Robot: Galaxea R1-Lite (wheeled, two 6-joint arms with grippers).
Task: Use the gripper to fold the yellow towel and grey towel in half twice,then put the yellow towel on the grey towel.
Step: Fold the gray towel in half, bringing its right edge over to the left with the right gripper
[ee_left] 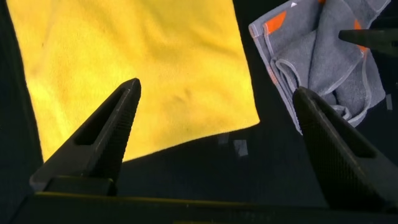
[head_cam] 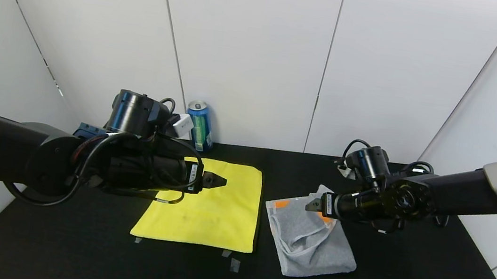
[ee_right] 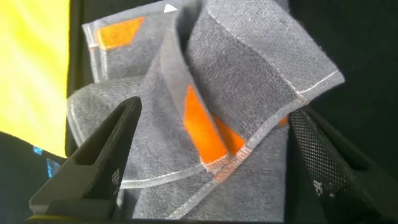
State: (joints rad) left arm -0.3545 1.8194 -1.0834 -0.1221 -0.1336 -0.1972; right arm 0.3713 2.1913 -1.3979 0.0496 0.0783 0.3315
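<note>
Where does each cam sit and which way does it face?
Head: on the robot's head, facing forward and down at the table; both arms, left gripper, right gripper.
Left wrist: on the left arm, looking down past its open fingers at the yellow towel.
Right wrist: on the right arm, close above the crumpled grey towel, open fingers framing it.
Shared: both towels appear in all three views.

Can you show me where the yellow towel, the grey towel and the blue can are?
yellow towel [head_cam: 211,211]: head view, middle of the flat cloth.
grey towel [head_cam: 311,247]: head view, lower part of the rumpled cloth.
blue can [head_cam: 200,129]: head view, its side, at the table's back edge.
</note>
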